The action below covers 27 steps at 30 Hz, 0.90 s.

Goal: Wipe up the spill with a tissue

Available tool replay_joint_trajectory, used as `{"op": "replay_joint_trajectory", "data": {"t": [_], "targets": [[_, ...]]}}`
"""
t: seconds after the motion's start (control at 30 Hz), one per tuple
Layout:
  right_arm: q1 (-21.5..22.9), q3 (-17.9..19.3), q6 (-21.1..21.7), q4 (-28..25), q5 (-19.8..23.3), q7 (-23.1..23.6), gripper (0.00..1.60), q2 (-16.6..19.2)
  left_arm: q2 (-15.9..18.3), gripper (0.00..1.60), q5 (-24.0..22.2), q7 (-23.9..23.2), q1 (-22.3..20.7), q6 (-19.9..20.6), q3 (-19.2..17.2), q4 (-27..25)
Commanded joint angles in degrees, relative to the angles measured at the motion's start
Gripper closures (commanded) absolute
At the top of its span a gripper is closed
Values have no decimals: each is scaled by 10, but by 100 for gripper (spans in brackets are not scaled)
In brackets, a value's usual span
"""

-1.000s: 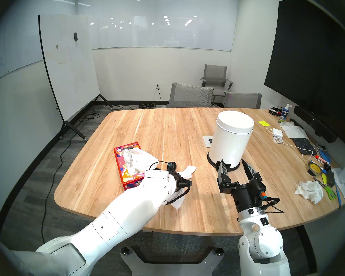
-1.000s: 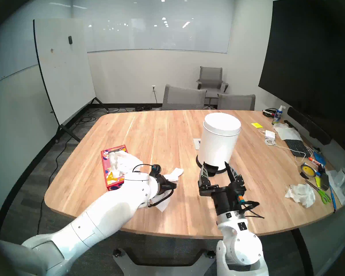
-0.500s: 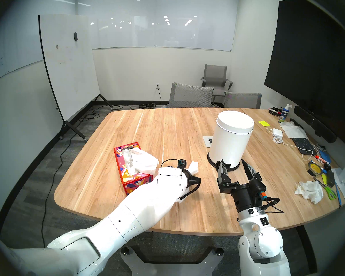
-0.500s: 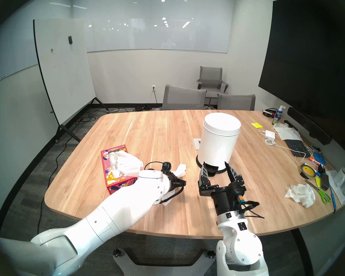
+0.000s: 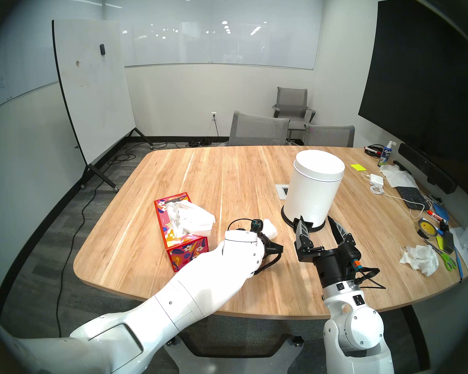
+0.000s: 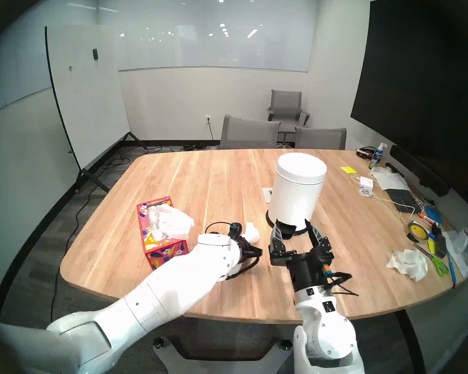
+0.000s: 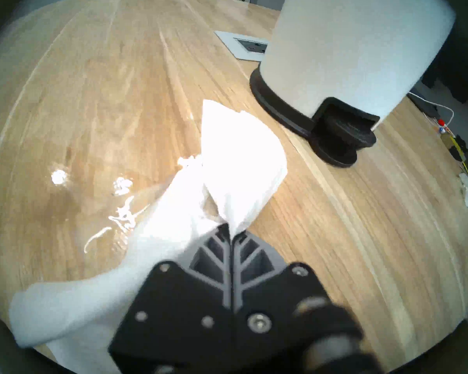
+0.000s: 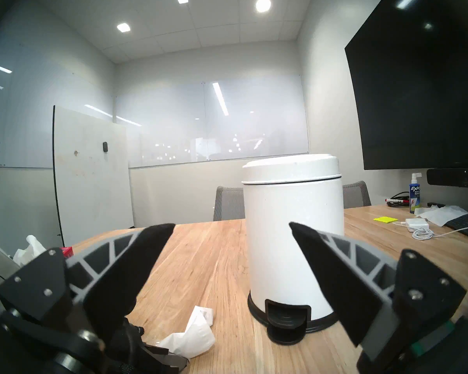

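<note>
Wooden table [image 7: 335, 230] — left tool [image 7: 231, 237] pinching the tissue [image 7: 238, 163] beside the spill [image 7: 114, 203]; right tool [image 8: 231, 257] spread.

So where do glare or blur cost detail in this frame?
Left wrist view: the tissue is blown out white, the spill shows only as glints, and the left end effector base is blurred. Head views: sharp, with dark fisheye rims.

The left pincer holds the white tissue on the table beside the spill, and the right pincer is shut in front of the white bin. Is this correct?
One thing is wrong: the right pincer is open, fingers spread, as the right wrist view shows. The left pincer does hold the tissue by the spill, near the bin.
</note>
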Motion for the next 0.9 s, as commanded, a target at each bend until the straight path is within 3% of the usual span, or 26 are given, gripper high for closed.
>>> {"op": "replay_joint_trajectory", "data": {"t": [0.0, 0.17, 0.53, 0.7, 0.87], "targets": [[1, 0, -2, -14, 0, 1, 0, 1, 18, 160, 2, 10, 36, 1, 14, -49], [1, 0, -2, -13, 0, 1, 0, 1, 41, 160, 0, 13, 51, -8, 11, -50], [2, 0, -2, -13, 0, 1, 0, 1, 89, 160, -11, -5, 34, -12, -23, -44], [2, 0, -2, -13, 0, 1, 0, 1, 92, 160, -17, -12, 22, -6, -36, -43], [1, 0, -1, -14, 0, 1, 0, 1, 71, 160, -18, -18, 2, -1, -30, -28]]}}
